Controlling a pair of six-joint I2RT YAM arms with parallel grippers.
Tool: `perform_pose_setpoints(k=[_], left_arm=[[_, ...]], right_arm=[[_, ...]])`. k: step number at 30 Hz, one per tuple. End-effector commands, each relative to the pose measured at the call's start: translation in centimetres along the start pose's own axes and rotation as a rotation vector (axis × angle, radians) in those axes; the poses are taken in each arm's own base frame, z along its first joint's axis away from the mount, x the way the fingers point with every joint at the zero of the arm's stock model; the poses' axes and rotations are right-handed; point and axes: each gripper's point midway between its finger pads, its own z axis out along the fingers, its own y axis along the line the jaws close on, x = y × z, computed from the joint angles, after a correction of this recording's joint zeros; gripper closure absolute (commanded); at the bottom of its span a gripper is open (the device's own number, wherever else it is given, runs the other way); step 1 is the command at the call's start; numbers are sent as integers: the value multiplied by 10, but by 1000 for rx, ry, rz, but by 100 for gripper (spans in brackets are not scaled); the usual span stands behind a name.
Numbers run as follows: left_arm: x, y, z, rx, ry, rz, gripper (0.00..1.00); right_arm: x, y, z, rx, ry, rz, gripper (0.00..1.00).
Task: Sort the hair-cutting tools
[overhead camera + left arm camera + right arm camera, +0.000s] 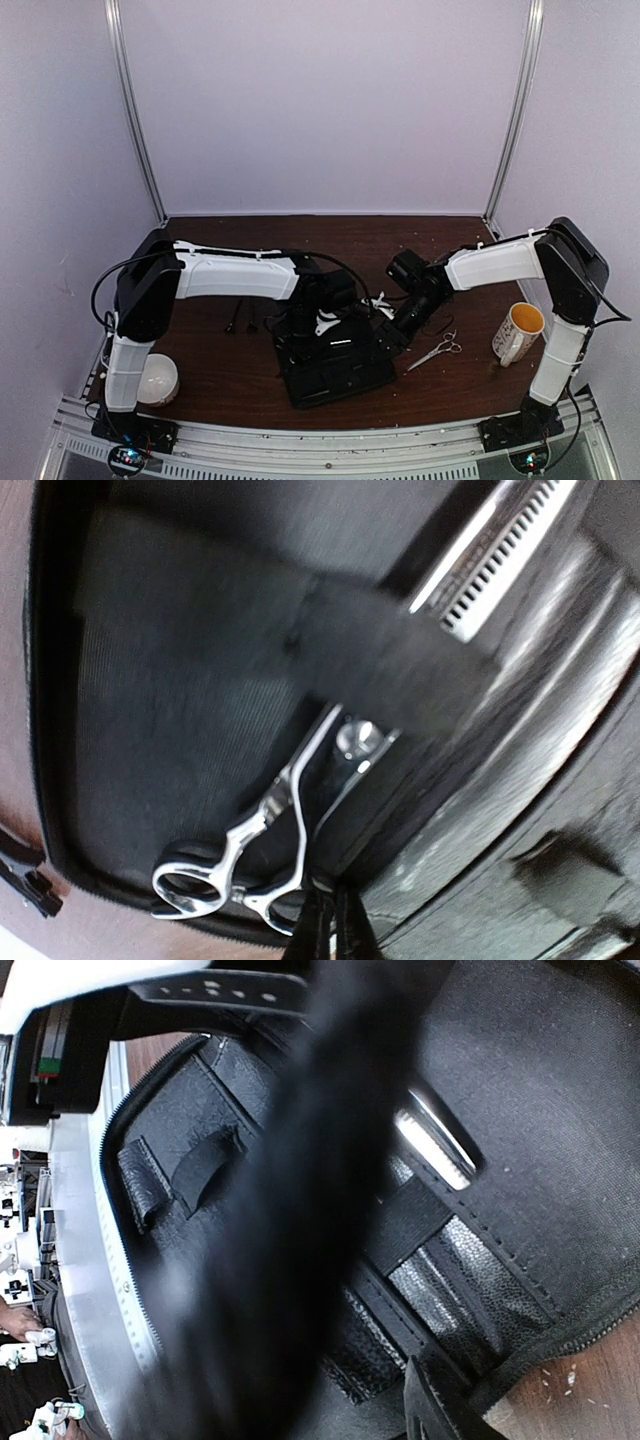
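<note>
One pair of silver scissors [262, 830] lies inside the open black case [335, 375], its blades tucked under an elastic strap [400, 665]. My left gripper [333, 920] sits at the scissors' ring loops, its fingers nearly together on the edge of one loop. From above it [322, 325] is over the case. The second pair of scissors [437, 352] lies on the table right of the case. Two thin black clips [241, 320] lie left of the case. My right gripper [398, 322] is at the case's right edge; one finger [440, 1405] shows, and a blurred black flap [300, 1210] hides the rest.
A silver toothed blade of the scissors in the case shows past the strap. A white and yellow mug [518, 332] stands at the right. A white round object [156, 378] sits by the left arm's base. White walls close the back and sides.
</note>
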Motion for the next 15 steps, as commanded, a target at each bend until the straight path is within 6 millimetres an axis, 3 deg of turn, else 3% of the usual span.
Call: perform_pose_setpoints(k=[1, 15], left_arm=[[-39, -20, 0, 86, -131, 5, 100], [-66, -36, -5, 177, -265, 29, 100]], right_arm=[[-3, 3, -2, -28, -3, -7, 49], [-7, -2, -11, -23, -23, -2, 48]])
